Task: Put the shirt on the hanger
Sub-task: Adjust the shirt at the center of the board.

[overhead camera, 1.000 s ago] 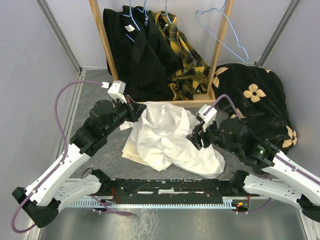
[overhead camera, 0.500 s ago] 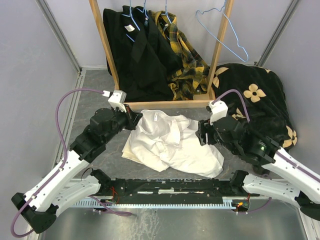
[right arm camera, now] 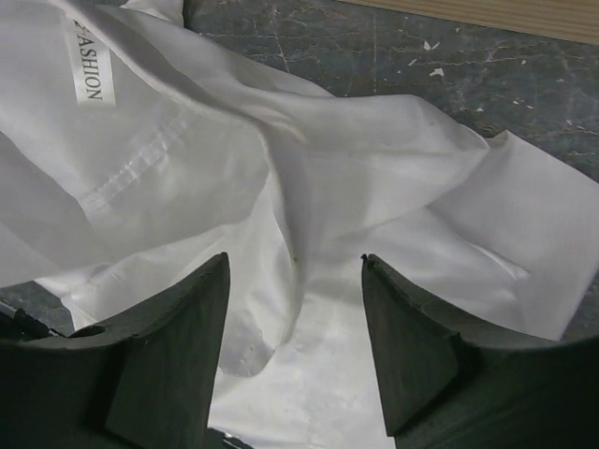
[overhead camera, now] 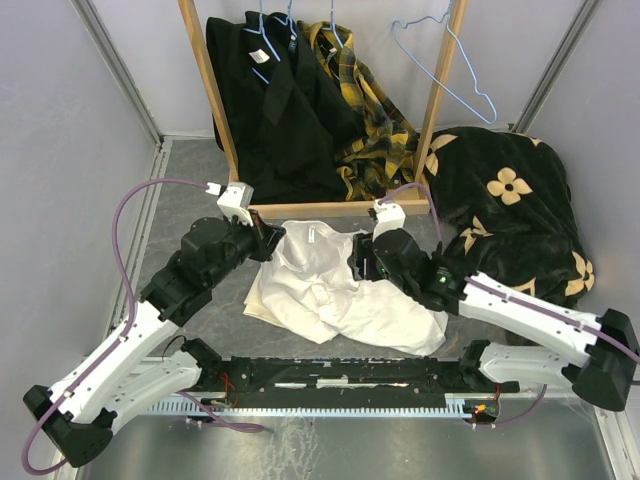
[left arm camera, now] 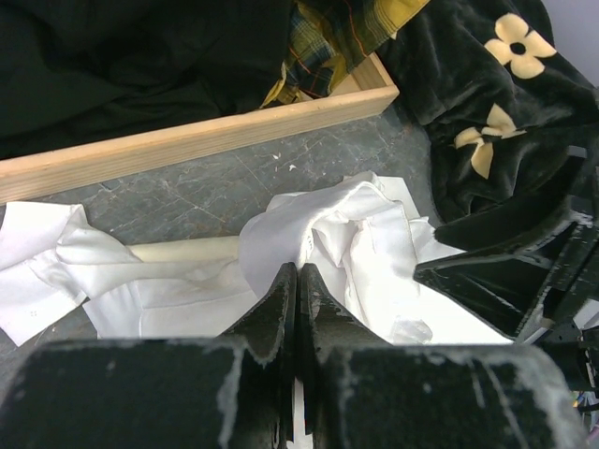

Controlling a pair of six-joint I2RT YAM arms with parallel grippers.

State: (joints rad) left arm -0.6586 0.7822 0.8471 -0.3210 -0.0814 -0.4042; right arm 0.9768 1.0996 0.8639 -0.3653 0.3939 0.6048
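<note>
The shirt (overhead camera: 340, 300) is a floppy, featherweight heap mid-table at 6 o'clock from the rack (overhead camera: 330, 209), so I'd pinch the collar by the label (right arm camera: 89, 70) at its 11 o'clock; the right gripper (right arm camera: 295, 271) hangs spread over it and the left gripper (left arm camera: 298, 273) is clamped tight, can't tell if on cloth.

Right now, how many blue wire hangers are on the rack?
4: one empty hanger at far right, two bearing black garments at left, one bearing the plaid garment between. Others may be hidden.
</note>
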